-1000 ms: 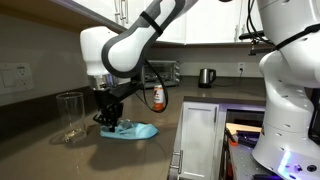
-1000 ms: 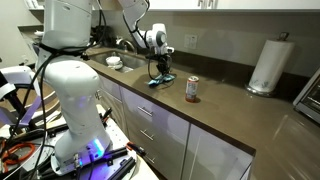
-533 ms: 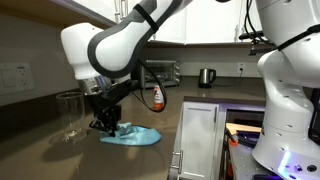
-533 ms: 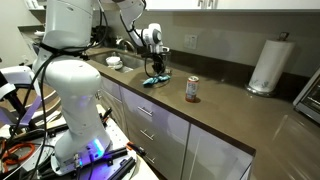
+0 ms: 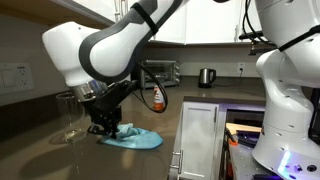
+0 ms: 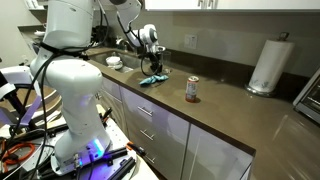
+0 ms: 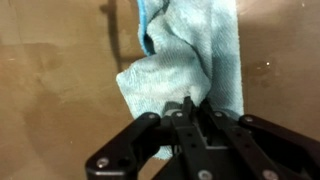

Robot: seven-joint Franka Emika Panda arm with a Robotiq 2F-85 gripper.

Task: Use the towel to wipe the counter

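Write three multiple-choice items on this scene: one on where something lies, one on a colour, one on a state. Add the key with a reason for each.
1. Where does the towel lie?
A. on the counter
B. in a sink
C. on the floor

2. What colour is the towel?
A. red
B. light blue
C. white

3. How does the pincer stand?
A. open, above the towel
B. shut, holding nothing
C. shut on the towel

Key:
1 A: both exterior views show it on the countertop.
2 B: the wrist view shows pale blue cloth.
3 C: the wrist view shows a fold of the cloth clamped in the closed pincer.
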